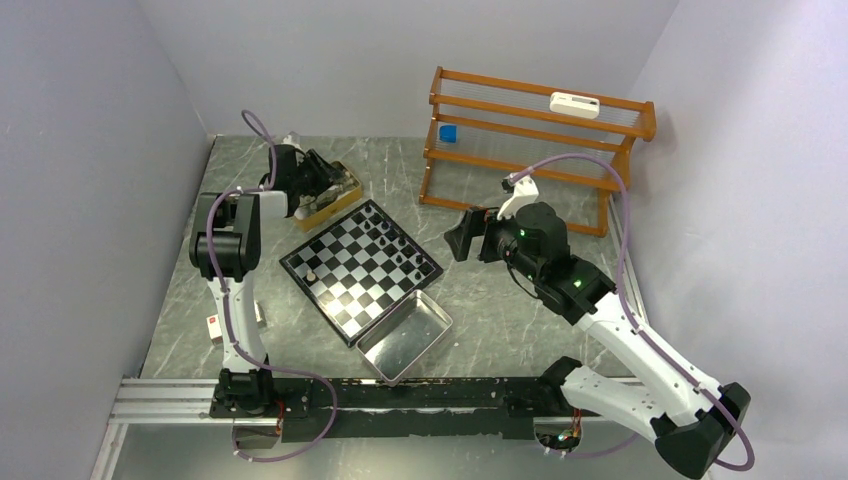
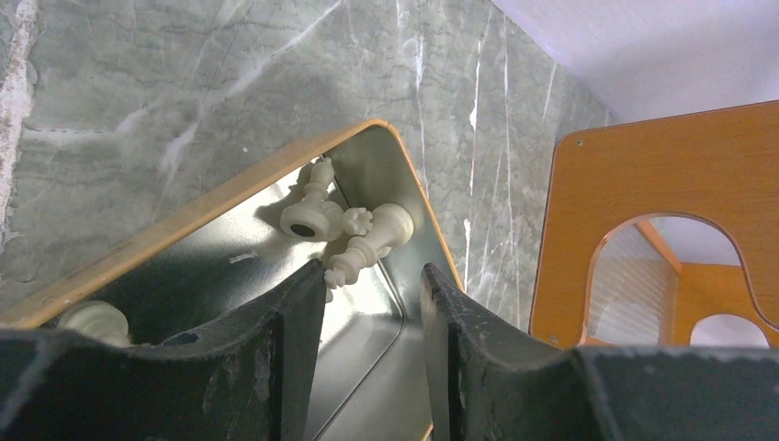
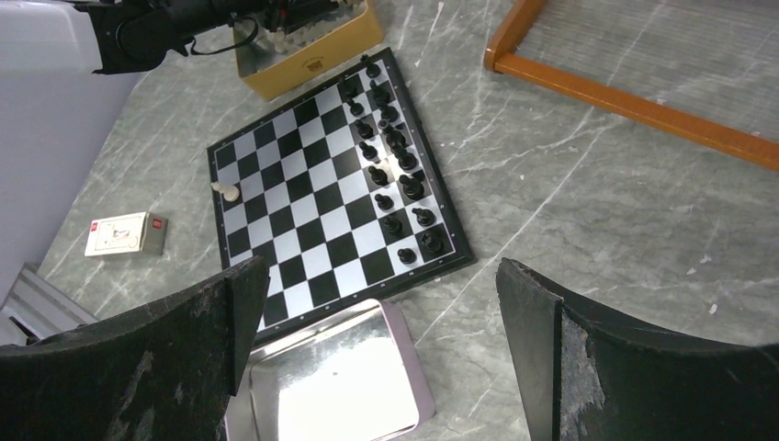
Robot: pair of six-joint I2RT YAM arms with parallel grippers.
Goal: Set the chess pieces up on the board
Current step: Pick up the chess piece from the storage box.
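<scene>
The small square black-and-white checkered chessboard (image 1: pixel 360 268) with its thin black rim lies about the middle of the grey marbled counter (image 1: pixel 500 320), turned cornerwise to the counter's edges. Tiny black chess pieces (image 3: pixel 395 165) stand in two rows along the side of the chessboard that faces the far right corner. A single cream piece (image 3: pixel 225 191) stands alone near the opposite side.

Just beyond the chessboard, toward the far left corner of the counter, sits an open gold-coloured box (image 1: pixel 330 197). The left hand (image 2: pixel 372 294) is lowered into it, its fingers (image 2: pixel 299 340) partly spread with a clear gap and nothing pinched between them. Several cream chess pieces (image 2: pixel 367 241) lie tumbled in a corner of the box just past the fingertips. One lies close by a fingertip, though I cannot tell whether it touches.

The right hand (image 3: pixel 381 285) hovers over the counter to the right of the chessboard, spread wide and holding nothing. A shiny rectangular metal tray (image 1: pixel 405 335) lies just beside the chessboard's near side, close to the near edge. An orange wooden rack (image 1: pixel 530 140) stands at the far right corner, and a small white-and-red carton (image 3: pixel 124 234) lies near the left edge.
</scene>
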